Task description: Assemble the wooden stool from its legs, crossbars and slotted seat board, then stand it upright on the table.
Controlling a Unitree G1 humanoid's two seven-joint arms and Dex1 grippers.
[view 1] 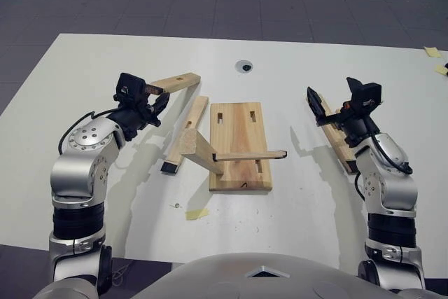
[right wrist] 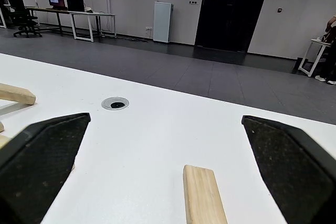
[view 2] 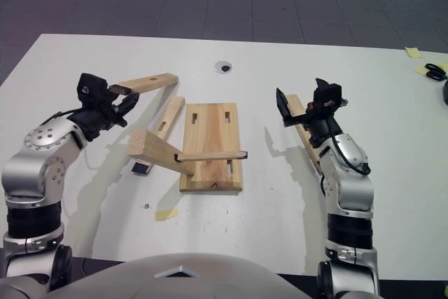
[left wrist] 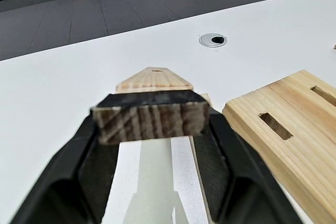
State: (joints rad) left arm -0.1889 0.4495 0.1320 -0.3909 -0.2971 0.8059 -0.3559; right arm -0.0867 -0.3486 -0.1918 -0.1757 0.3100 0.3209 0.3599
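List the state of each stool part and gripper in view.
Left gripper: shut on pale wooden leg.
Right gripper: open over second wooden leg, lying flat.
Slotted wooden seat board: flat on white table.
Joined leg-and-crossbar piece: standing upright in board slot.
Black-tipped wooden bar: loose on table.

1 slotted seat board, 4 legs, 1 crossbar, 1 table grommet

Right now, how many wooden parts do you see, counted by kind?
Seat board: 1
Loose bars: 3 (one in the left gripper at, one beside the board, one under the right gripper at)
Joined T-piece: 1
Total: 5
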